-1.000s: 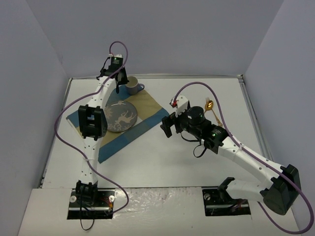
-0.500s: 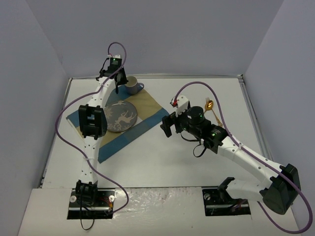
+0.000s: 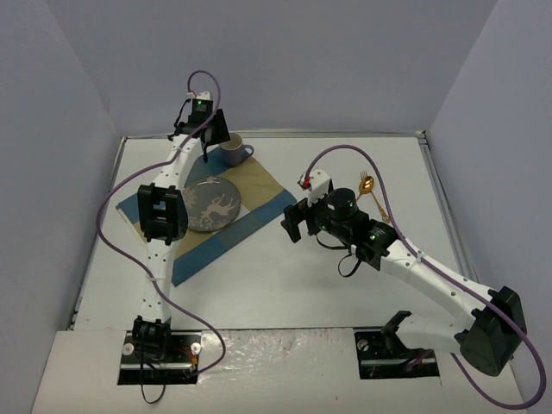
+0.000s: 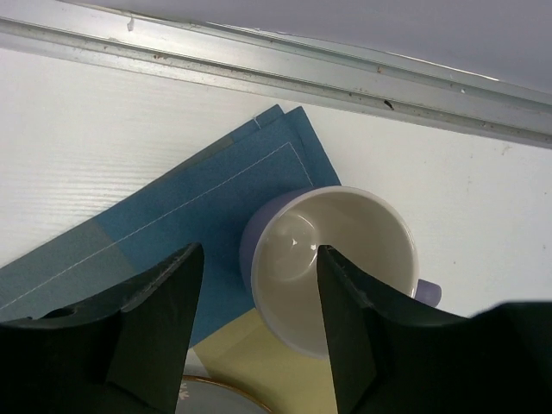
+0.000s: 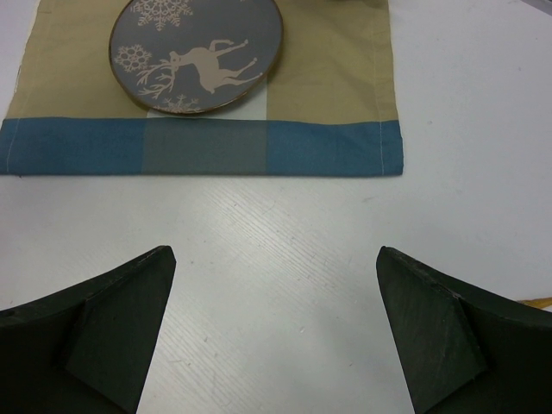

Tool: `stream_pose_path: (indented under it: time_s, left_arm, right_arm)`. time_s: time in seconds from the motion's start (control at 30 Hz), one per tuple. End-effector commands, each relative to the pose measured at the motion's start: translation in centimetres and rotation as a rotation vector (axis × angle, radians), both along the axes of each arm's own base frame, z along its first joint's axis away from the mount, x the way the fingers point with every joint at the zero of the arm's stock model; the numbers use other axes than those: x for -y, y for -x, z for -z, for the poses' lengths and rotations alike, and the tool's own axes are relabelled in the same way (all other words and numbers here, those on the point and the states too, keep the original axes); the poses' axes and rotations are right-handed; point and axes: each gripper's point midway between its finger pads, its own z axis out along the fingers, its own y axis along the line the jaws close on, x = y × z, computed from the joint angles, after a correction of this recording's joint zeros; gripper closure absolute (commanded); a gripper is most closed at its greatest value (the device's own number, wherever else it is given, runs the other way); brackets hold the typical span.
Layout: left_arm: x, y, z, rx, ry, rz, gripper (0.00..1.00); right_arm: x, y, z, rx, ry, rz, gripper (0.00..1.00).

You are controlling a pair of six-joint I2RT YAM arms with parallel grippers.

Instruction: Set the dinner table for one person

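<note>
Tally on the white bench [image 3: 285,289]: one striped placemat [image 3: 259,216], one deer-patterned plate [image 3: 211,203] on it, one mug [image 4: 332,259] at its far corner, and gold cutlery [image 3: 367,184] to the right, perhaps a spoon and a fork, though it is too small to count. Two tools are in view. The left tool [image 4: 259,254] hovers by the bench's far rail, fingers apart, with one side of the mug's wall between them. The right tool [image 5: 276,254] is spread wide above bare bench, just beside the placemat's blue border.
</note>
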Motion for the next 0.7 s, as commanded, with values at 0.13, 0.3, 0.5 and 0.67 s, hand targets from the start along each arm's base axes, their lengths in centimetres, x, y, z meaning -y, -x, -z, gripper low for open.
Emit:
stream_pose_path:
  time_s: [0.13,0.3,0.5,0.67]
  left_arm:
    - [-0.5,0.7,-14.2,0.266,0.044,0.005,0.09]
    - [-2.1,4.4,-20.1,0.329,-0.018,-0.008,0.03]
    - [-4.7,10.6,-23.6,0.306,-0.117,-0.026,0.03]
    - [-7.2,17.3,-23.9,0.27,-0.158,-0.095,0.03]
  right_arm:
    - [3.5,-4.2,-2.6,0.069,-0.074,0.321,0.0]
    - [10.3,-7.2,0.1,-0.071,-0.119,0.684,0.02]
    - [15.7,-10.4,3.7,-0.151,-0.107,0.912,0.05]
    - [17.3,-13.2,6.9,-0.216,-0.067,1.009,0.06]
